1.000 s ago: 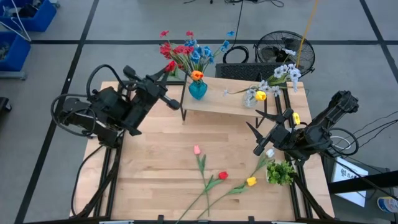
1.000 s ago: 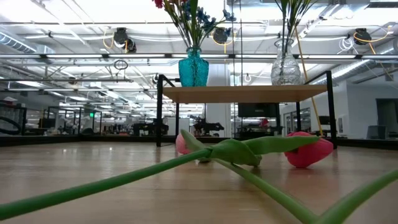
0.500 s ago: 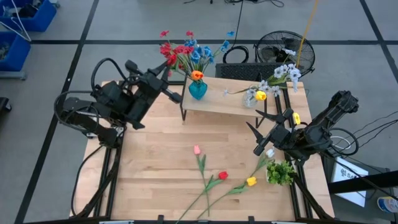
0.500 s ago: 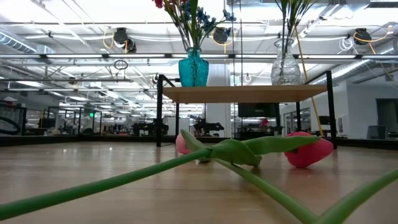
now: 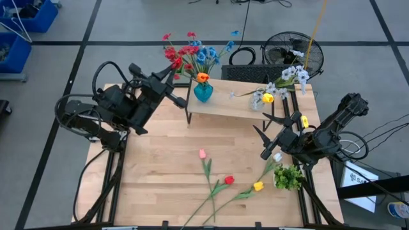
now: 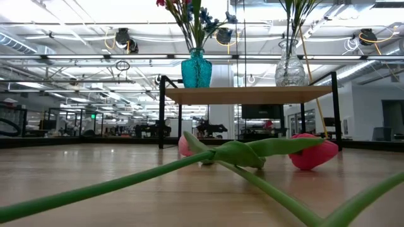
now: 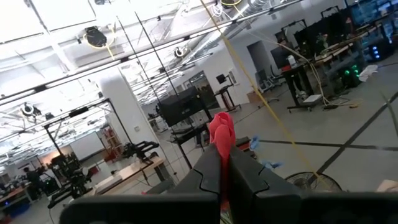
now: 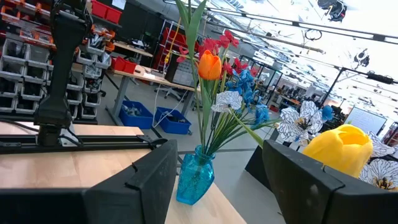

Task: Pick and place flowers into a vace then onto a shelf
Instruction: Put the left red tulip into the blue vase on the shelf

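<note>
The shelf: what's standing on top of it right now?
On the shelf stand a teal vase of red, blue and orange flowers and a clear vase of white and yellow blossoms. Blossoms partly hide the clear vase from above.

Left arm almost still; bouquet settled

left gripper [image 5: 171, 75], shut on a red flower [image 5: 176, 66], has barely moved from where it sat a second ago beside the blue vase [image 5: 203, 92]. Red blossoms [image 5: 179, 52] of the bunch in the vase shifted a bit farther out; in the low view the bunch top [image 6: 189, 11] stands slightly different.
</note>
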### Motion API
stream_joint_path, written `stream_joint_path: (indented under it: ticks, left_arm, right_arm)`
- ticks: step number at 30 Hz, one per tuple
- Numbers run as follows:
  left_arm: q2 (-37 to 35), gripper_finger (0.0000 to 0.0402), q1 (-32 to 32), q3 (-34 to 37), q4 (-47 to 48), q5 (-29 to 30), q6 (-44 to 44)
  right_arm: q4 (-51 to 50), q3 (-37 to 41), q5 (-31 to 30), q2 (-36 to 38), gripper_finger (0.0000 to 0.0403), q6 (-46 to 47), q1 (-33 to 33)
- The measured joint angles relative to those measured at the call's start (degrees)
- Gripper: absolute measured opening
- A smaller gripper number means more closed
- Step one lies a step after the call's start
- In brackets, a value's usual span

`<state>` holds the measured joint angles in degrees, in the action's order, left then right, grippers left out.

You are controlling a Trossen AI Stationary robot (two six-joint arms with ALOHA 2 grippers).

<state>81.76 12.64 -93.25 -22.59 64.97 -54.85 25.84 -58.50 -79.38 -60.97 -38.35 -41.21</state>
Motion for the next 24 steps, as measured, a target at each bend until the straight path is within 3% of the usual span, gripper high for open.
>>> stream_joint_path:
  ticks: [24]
  left_arm:
    - [0.0,0.0008,2.3,-0.02,-0.39,0.82,-0.13]
  right_arm:
    - [0.01,0.0,-0.01,0.0,0.0228,-1.4,-0.02]
